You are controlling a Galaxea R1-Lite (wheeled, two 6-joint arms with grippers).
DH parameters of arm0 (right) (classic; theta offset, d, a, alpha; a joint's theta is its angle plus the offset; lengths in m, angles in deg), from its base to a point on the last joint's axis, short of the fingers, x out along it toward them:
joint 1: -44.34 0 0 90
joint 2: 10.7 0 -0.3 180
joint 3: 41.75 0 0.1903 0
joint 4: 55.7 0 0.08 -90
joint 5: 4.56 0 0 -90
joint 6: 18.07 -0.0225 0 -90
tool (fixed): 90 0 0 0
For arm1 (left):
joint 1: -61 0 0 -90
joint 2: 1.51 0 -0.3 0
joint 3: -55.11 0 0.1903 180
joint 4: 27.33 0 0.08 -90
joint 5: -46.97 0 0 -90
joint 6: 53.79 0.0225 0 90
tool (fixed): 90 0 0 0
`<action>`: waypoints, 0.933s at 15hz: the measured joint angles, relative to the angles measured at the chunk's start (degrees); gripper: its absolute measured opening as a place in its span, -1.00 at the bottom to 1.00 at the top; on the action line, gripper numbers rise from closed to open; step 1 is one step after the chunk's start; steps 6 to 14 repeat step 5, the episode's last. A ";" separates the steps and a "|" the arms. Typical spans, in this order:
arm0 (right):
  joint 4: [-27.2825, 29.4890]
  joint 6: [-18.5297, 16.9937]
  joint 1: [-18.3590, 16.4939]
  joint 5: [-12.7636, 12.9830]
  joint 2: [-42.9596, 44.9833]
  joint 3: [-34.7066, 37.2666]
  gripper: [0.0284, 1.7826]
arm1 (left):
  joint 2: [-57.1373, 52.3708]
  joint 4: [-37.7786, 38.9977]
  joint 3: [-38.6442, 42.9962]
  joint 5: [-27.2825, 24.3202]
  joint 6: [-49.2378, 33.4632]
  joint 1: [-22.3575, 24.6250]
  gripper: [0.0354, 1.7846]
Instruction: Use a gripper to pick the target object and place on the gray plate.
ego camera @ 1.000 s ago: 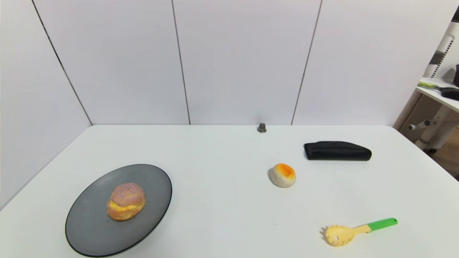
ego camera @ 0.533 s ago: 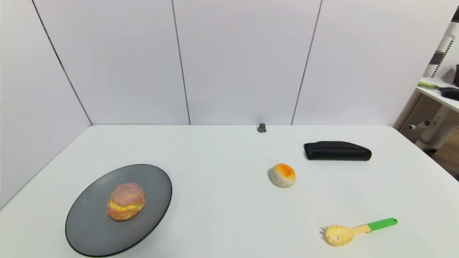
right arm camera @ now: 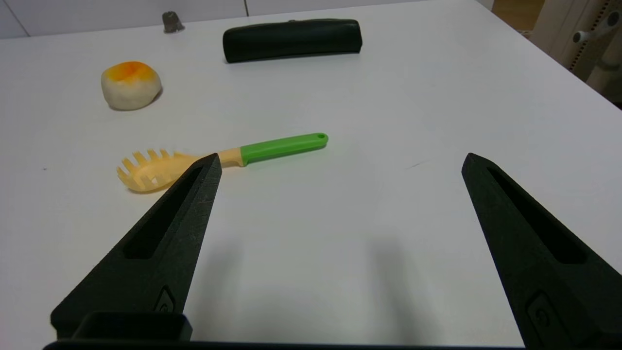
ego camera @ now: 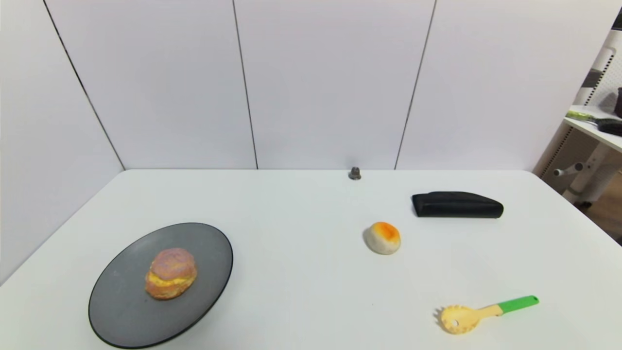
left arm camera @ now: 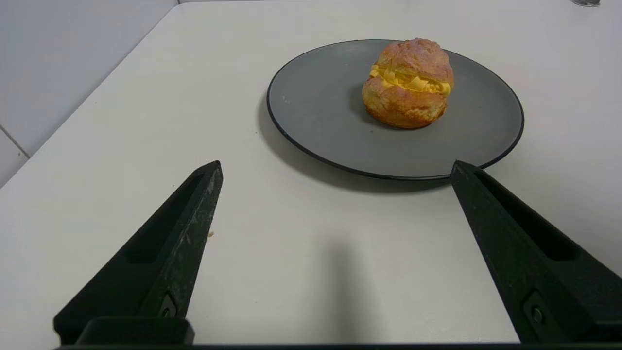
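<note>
The cream-puff pastry (ego camera: 170, 273), pinkish-purple on top with a yellow filling band, sits upright on the gray plate (ego camera: 121, 311) at the near left of the table. It also shows in the left wrist view (left arm camera: 408, 83) on the plate (left arm camera: 316, 107). My left gripper (left arm camera: 335, 167) is open and empty, low over the bare table just short of the plate's near rim. My right gripper (right arm camera: 340, 163) is open and empty over the table's near right part. Neither gripper shows in the head view.
A whitish bun with an orange top (ego camera: 383, 237) lies at mid-table. A black case (ego camera: 457, 205) lies behind it. A yellow pasta spoon with a green handle (ego camera: 486, 313) lies at the near right. A small metal knob (ego camera: 354, 173) stands at the back edge.
</note>
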 joint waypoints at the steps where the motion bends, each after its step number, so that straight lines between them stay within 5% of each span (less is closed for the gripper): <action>1: 0.02 0.05 0.00 0.04 0.00 -0.02 0.92 | 0.00 0.02 0.00 0.00 0.00 0.00 0.89; 14: -0.57 -0.56 0.02 -0.07 0.00 -0.02 0.92 | 0.00 0.02 0.00 0.00 0.00 0.00 0.89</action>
